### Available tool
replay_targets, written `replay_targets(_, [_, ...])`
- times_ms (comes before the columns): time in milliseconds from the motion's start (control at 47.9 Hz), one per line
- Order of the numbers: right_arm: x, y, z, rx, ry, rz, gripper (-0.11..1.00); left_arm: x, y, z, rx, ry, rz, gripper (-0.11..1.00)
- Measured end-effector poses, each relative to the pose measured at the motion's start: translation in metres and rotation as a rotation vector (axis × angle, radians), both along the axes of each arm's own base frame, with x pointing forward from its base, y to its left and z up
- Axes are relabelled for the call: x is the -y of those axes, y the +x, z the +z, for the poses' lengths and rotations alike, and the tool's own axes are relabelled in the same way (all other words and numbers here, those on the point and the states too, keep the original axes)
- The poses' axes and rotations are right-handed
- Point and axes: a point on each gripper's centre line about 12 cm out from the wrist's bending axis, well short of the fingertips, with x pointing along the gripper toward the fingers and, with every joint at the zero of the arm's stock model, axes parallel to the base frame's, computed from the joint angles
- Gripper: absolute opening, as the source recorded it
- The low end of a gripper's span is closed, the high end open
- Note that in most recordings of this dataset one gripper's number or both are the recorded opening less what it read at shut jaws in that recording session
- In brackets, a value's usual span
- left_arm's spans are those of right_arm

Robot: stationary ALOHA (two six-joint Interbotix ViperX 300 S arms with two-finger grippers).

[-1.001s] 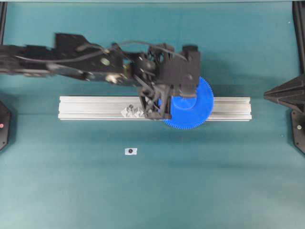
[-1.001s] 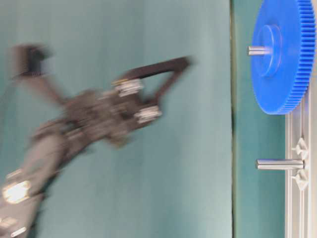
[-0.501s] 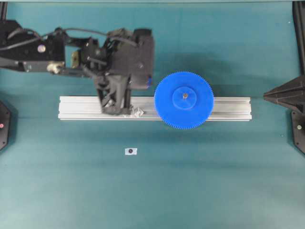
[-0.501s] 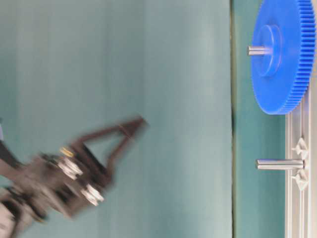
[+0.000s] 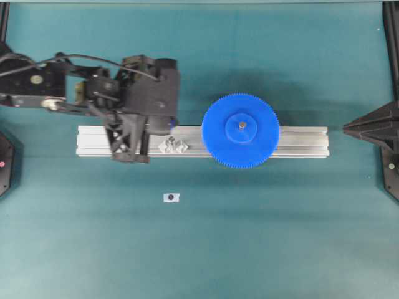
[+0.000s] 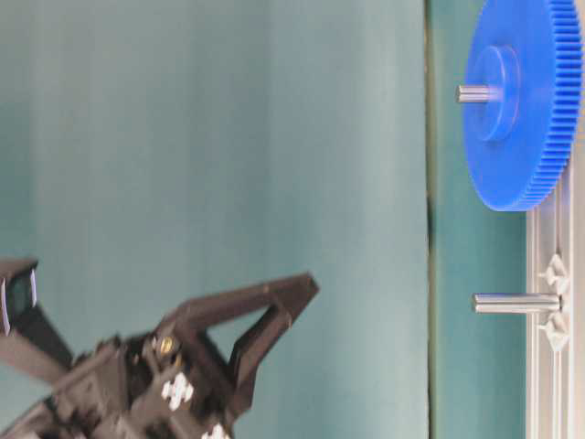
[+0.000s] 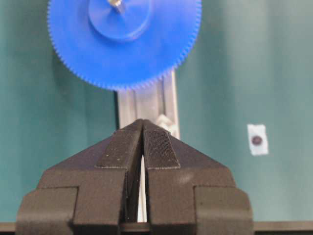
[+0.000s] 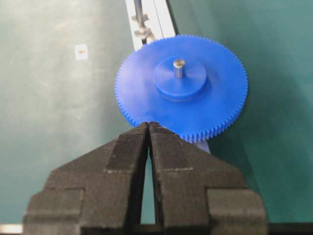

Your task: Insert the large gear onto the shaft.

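**benchrat:** So where's the large gear (image 5: 240,131) sitting? It lies flat on the aluminium rail (image 5: 299,141), a bit right of the rail's middle in the overhead view, and the shaft (image 5: 241,124) pokes up right through the hole in its hub. The right wrist view shows it nicely: the silvery pin tip (image 8: 179,67) stands proud of the raised hub. In the table-level view, which is turned sideways, the gear (image 6: 523,102) sits against the rail with the pin end sticking out of the hub.

**gearhead_42:** Yep, looks seated to me. And the grippers?

**benchrat:** The left gripper (image 7: 143,128) is closed with nothing in it; the ribbed pads (image 7: 159,147) are pressed together in its own camera. From above it hangs over the left part of the rail (image 5: 131,149), well apart from the gear. The right gripper (image 8: 148,128) has its jaws together too, holding nothing, and sits back at the right edge of the table (image 5: 262,237), pointing toward the gear without touching it.

**gearhead_42:** Anything else on the rail?

**benchrat:** A second pin (image 6: 516,303) on clear diamond-shaped tabs (image 5: 174,147), between the left gripper and the gear, bare. There's also a small white sticker with a dark dot (image 5: 171,197) on the green table, in front of the rail.
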Motion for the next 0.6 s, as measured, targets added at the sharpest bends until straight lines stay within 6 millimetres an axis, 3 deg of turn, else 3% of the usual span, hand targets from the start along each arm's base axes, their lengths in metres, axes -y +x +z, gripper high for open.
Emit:
replay_targets(334, [0.000, -0.002, -0.002, 0.035, -0.004, -0.001, 0.12, 0.008, -0.038, 0.006, 0.212, 0.010, -0.013, 0.01])
replay_targets(605, [0.000, -0.004, -0.013, 0.014, -0.002, -0.002, 0.12, 0.012, -0.051, -0.003, 0.250, -0.021, 0.000, 0.01])
